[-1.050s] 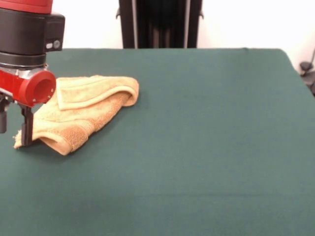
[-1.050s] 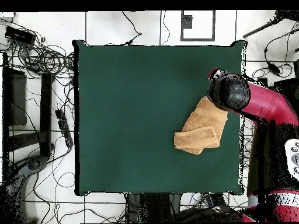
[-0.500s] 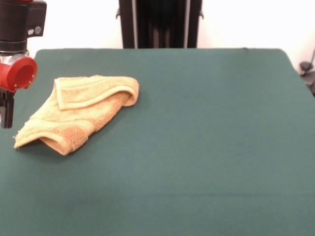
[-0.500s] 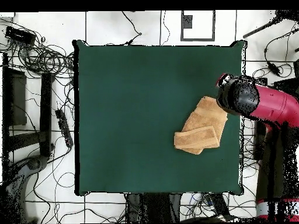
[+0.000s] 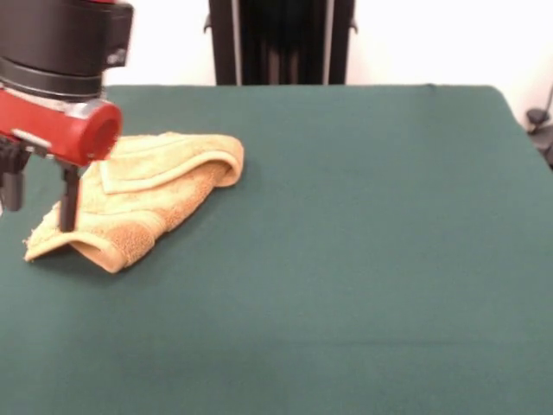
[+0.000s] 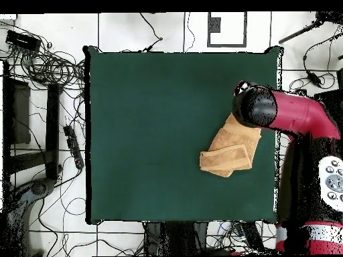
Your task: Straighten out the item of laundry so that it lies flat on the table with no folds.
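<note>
The item of laundry point(image 5: 143, 203) is a small orange-tan terry towel, lying rumpled and folded over on itself rather than flat: one end is doubled back so that a lighter woven band runs across the top layer, and its near edge curls up in a thick rolled fold. It rests on the tabletop point(image 5: 363, 242), a large rectangle covered in dark green cloth and far bigger than the towel. In the overhead view the towel point(image 6: 231, 152) lies close to the tabletop's point(image 6: 154, 134) right edge, roughly midway along that side, turned at a slant.
</note>
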{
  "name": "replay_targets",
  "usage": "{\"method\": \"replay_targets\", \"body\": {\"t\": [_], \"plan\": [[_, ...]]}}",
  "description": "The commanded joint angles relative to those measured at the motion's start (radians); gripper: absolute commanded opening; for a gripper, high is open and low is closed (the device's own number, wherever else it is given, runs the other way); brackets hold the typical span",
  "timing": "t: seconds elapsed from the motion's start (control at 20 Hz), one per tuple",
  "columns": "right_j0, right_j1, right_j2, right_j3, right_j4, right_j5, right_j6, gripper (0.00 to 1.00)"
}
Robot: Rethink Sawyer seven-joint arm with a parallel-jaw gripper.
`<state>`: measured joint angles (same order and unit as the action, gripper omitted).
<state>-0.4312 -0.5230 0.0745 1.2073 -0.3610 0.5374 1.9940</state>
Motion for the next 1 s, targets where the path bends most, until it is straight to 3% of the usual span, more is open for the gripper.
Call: {"method": "replay_targets", "body": {"t": [0.05,0.35,0.55,1.0], "plan": [[0.119,0.022,-0.001,0.149,-0.001,0.046,0.111,1.00],[0.204,0.032,-0.070,0.168,0.031,0.077,0.209,1.00],[0.289,0.058,-0.158,0.142,0.070,0.209,0.287,1.00],[0.345,0.086,-0.207,0.121,0.103,0.332,0.208,1.00]]}}
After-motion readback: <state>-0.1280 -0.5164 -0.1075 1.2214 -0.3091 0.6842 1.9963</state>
